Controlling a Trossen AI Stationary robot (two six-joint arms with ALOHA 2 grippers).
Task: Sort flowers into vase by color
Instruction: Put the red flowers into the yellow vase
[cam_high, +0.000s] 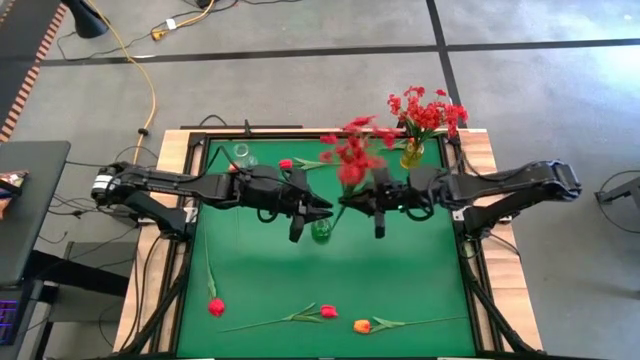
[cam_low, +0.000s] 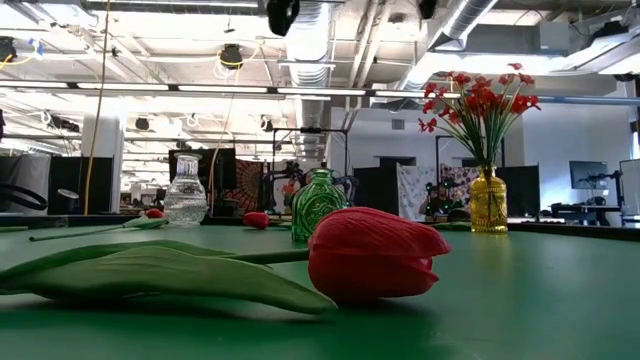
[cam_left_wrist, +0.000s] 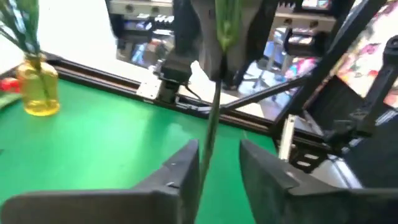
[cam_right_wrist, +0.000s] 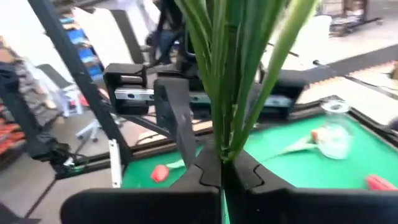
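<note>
Fingers of the right gripper (cam_right_wrist: 222, 163) pinch the stems of a red spray (cam_high: 352, 158) above the green vase (cam_high: 321, 229) at mid-table — the left gripper (cam_left_wrist: 219, 158) stands parted around one stem. Farther back, the yellow vase (cam_high: 411, 153) holds red sprays.

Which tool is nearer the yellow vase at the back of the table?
Right. The right tool sits just in front of the yellow vase; the left tool is farther off, near the green vase.

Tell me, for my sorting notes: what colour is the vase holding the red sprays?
Yellow: the vase shows best in the low view.
</note>
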